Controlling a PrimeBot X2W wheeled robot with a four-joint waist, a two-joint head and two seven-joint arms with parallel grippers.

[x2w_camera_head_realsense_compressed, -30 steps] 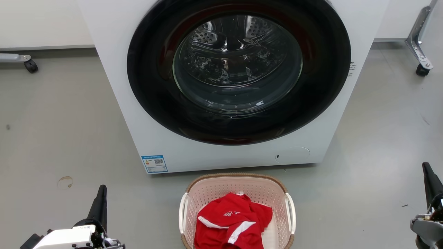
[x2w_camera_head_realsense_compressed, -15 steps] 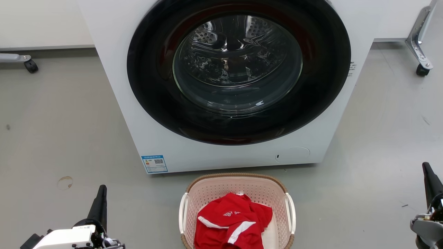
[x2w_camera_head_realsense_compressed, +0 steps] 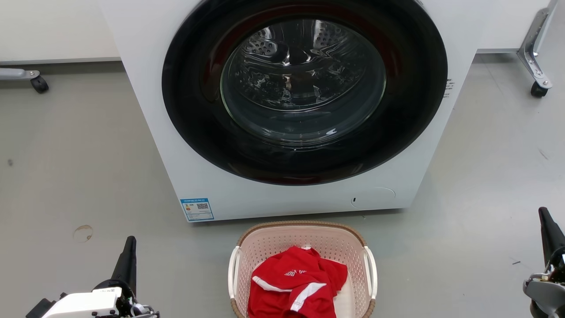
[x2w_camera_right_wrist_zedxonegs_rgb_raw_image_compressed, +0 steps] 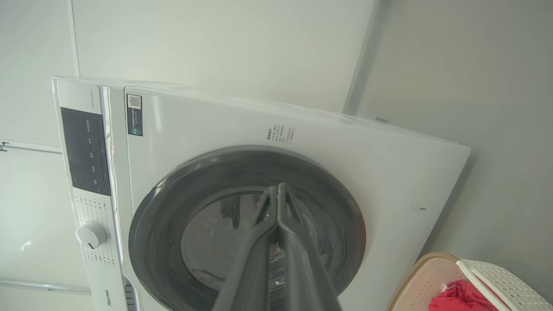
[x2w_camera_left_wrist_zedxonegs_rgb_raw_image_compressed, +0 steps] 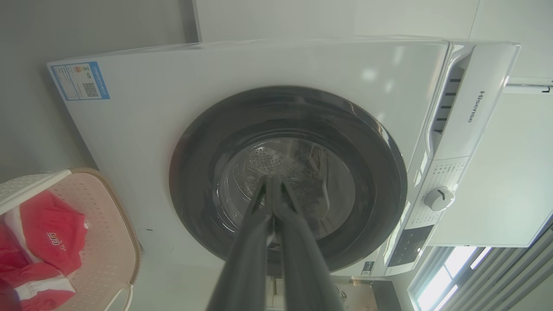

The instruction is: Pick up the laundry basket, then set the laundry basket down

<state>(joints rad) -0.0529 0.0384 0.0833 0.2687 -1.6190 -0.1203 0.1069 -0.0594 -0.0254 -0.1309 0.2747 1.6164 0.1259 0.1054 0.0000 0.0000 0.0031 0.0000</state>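
Note:
The pale pink laundry basket [x2w_camera_head_realsense_compressed: 269,240] with its brown rim and white side handles stands on the floor at the bottom centre of the head view, just in front of the washing machine [x2w_camera_head_realsense_compressed: 176,145]. A red and white garment [x2w_camera_head_realsense_compressed: 295,282] lies inside it. My left gripper [x2w_camera_head_realsense_compressed: 129,247] is at the lower left, well left of the basket, shut with nothing in it. My right gripper [x2w_camera_head_realsense_compressed: 545,218] is at the lower right edge, far right of the basket, also shut and empty. The left wrist view has the basket [x2w_camera_left_wrist_zedxonegs_rgb_raw_image_compressed: 108,242] at its lower left; the right wrist view has the basket [x2w_camera_right_wrist_zedxonegs_rgb_raw_image_compressed: 432,276] at its lower right.
The white front-loading washing machine with its round dark door [x2w_camera_head_realsense_compressed: 304,88] is shut and rises close behind the basket. Grey floor [x2w_camera_head_realsense_compressed: 66,176] spreads on both sides. Castor wheels of metal frames stand at the far left [x2w_camera_head_realsense_compressed: 39,84] and far right [x2w_camera_head_realsense_compressed: 538,88].

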